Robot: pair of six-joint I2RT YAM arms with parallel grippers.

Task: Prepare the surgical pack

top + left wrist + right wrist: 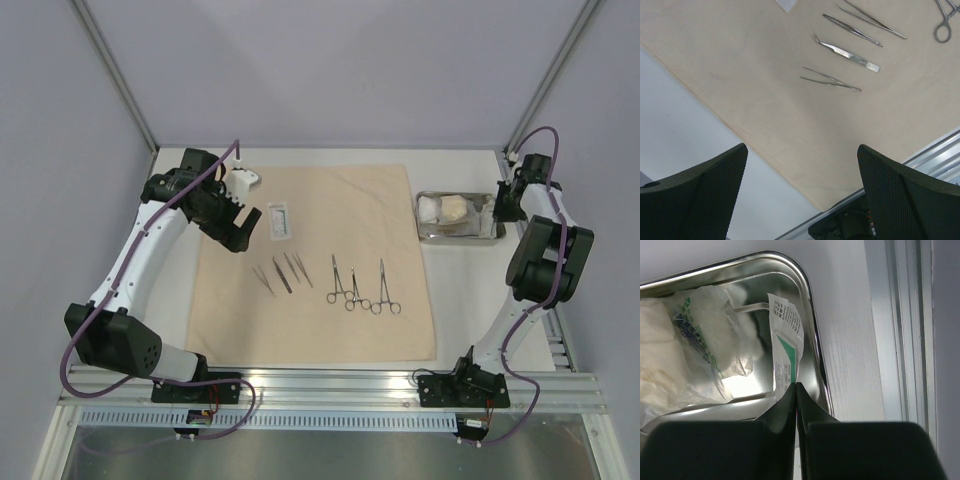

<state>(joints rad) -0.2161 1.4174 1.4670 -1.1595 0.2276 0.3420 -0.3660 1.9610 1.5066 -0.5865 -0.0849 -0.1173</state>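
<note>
Steel tray (810, 300) right of the tan cloth (320, 260) holds a white packet (785, 330) whose lower edge the right gripper (796, 386) pinches, jaws pressed together, a thin hold likely to slip if lifted fast, while the left gripper (801, 150) hangs spread above the cloth.

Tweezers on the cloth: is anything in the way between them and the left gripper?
Nothing visible. The left gripper hangs open above the tan cloth edge, and only bare cloth lies between it and the nearest tweezers.
</note>
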